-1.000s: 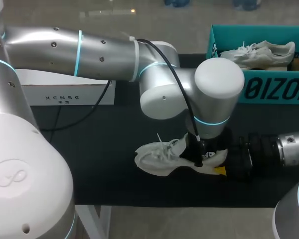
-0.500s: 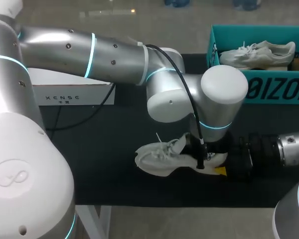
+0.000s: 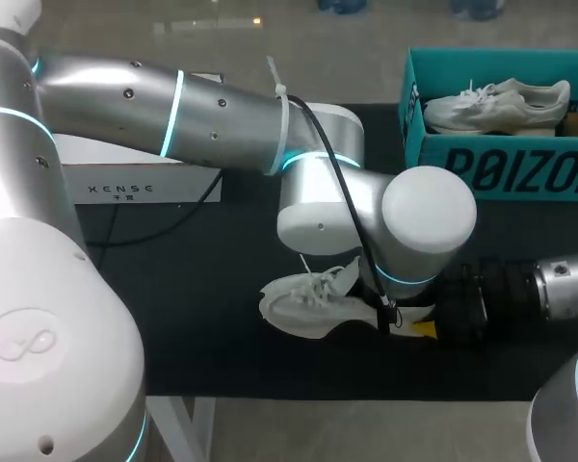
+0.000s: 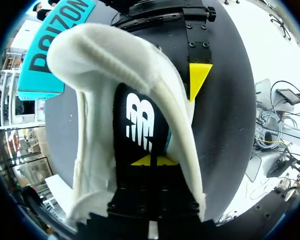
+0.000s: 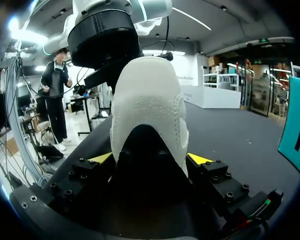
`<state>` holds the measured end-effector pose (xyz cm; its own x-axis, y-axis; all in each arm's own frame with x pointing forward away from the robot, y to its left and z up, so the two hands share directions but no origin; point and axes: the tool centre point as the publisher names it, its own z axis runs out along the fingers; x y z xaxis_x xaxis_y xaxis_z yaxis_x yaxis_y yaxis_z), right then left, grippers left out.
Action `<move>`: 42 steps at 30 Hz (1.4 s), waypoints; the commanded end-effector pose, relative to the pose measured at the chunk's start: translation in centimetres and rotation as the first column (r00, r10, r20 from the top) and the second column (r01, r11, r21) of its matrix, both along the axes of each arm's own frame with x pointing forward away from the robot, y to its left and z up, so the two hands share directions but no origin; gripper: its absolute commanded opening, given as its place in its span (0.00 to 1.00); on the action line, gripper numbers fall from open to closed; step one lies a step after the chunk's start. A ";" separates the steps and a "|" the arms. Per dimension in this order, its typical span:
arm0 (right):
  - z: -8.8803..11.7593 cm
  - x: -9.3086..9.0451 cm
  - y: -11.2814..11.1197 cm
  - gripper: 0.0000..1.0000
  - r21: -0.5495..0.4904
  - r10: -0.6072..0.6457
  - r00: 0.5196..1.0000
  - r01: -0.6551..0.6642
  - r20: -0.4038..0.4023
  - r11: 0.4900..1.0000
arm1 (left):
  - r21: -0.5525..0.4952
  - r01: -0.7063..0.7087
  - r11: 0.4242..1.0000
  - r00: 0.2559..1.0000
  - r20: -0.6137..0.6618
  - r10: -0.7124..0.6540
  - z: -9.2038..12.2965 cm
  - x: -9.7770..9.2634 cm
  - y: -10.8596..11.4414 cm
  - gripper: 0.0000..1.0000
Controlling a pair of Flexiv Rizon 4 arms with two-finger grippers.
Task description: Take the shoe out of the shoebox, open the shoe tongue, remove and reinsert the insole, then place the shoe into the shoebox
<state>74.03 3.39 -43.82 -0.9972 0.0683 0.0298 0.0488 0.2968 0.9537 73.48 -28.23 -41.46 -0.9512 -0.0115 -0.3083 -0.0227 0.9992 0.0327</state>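
The shoe (image 3: 308, 303) at my right gripper (image 5: 150, 157) is off-white, with a fine dotted knit on its heel. That gripper is black with bright yellow tips. Under my left gripper (image 4: 152, 161) the insole (image 4: 140, 125) is black with a white mark. Beyond, the shoebox (image 3: 520, 168) is teal with black lettering. The table (image 3: 202, 327) is black. My left arm (image 3: 212, 106) and right arm (image 3: 559, 279) are silver with cyan rings.

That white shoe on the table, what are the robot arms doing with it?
The right gripper grips the heel of the white mesh sneaker on the black table. The left gripper reaches down into the sneaker's opening, at its black insole. A second white sneaker lies in the teal cardboard shoebox.
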 end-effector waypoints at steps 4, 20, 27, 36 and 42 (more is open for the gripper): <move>-0.3 -0.2 0.0 0.00 -0.003 -0.001 1.000 0.001 0.000 1.000 | -0.017 -0.003 1.000 0.999 0.040 0.004 0.6 0.6 0.9 0.00; -0.3 -0.2 0.0 0.00 -0.003 -0.001 1.000 0.001 0.000 1.000 | -0.084 0.003 0.996 0.994 0.111 0.006 6.4 -0.9 0.9 0.00; -0.3 -0.2 0.0 0.00 -0.003 -0.001 1.000 0.001 0.000 1.000 | -0.102 0.002 0.995 0.990 0.143 0.013 8.5 -0.8 1.2 0.00; -0.3 -0.2 0.0 0.00 -0.003 -0.001 1.000 0.001 0.000 1.000 | -0.101 0.007 0.995 0.992 0.124 0.006 8.7 -0.6 1.1 0.00; -0.3 -0.2 0.0 0.00 -0.003 -0.001 1.000 0.001 0.000 1.000 | -0.087 0.018 0.996 0.999 0.039 -0.014 7.4 -0.6 0.0 0.00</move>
<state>74.02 3.36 -43.79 -0.9973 0.0672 0.0304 0.0491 0.2973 0.9535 72.08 -27.31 -33.23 -0.9276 -0.0317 -0.3723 -0.0086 0.9979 -0.0636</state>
